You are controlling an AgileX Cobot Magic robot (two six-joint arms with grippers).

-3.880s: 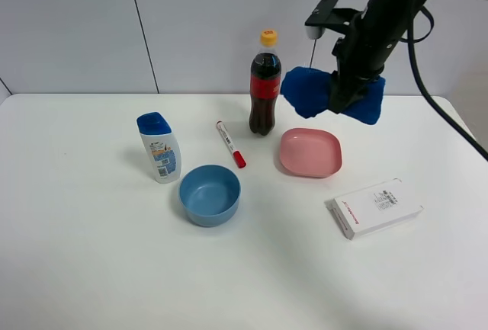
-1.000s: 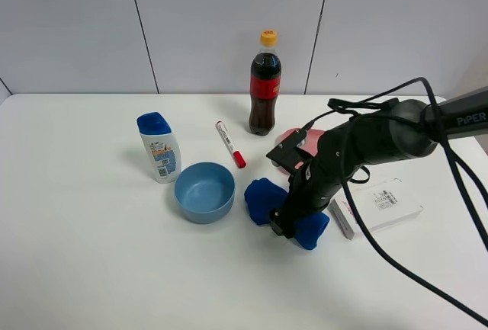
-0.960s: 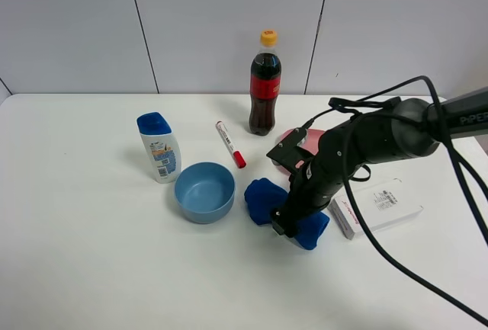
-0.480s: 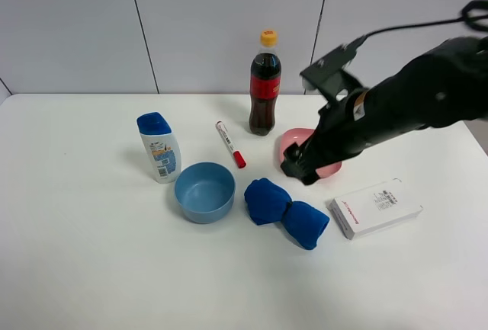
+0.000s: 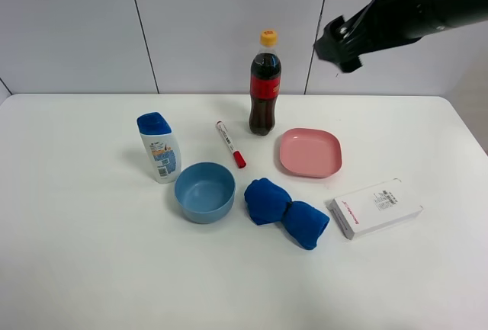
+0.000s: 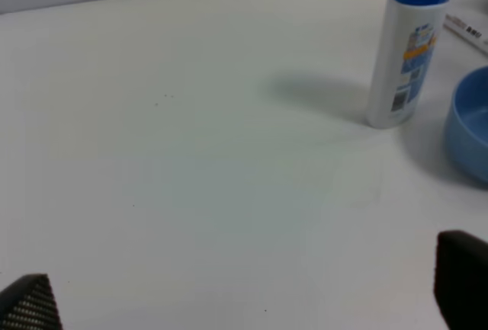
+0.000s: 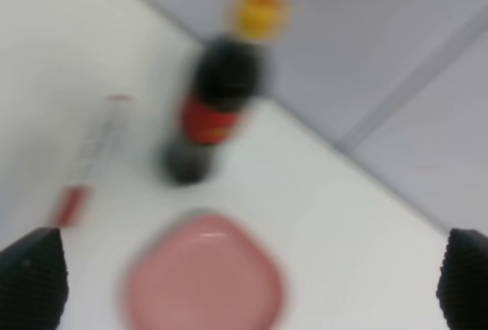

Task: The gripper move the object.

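The royal-blue cloth [image 5: 286,212], bundled into two rounded lumps, lies on the white table between the light-blue bowl [image 5: 204,191] and the white box [image 5: 375,206]. Nothing holds it. My right gripper [image 5: 341,48] is high above the table at the back right, far from the cloth; in the blurred right wrist view it [image 7: 248,280] is open and empty, with the pink plate [image 7: 202,280] and cola bottle [image 7: 217,101] below it. My left gripper [image 6: 244,299] is open and empty over bare table. The cloth shows in neither wrist view.
A cola bottle [image 5: 264,86] stands at the back, with a pink plate [image 5: 309,152] in front of it to the right. A red-capped marker [image 5: 230,144] lies beside them. A white bottle with a blue cap [image 5: 159,147] stands left of the bowl and shows in the left wrist view [image 6: 408,48].
My right gripper let go of the cloth, which stays on the table beside the bowl. The arm then rose up and back to the right, away from the pink plate.
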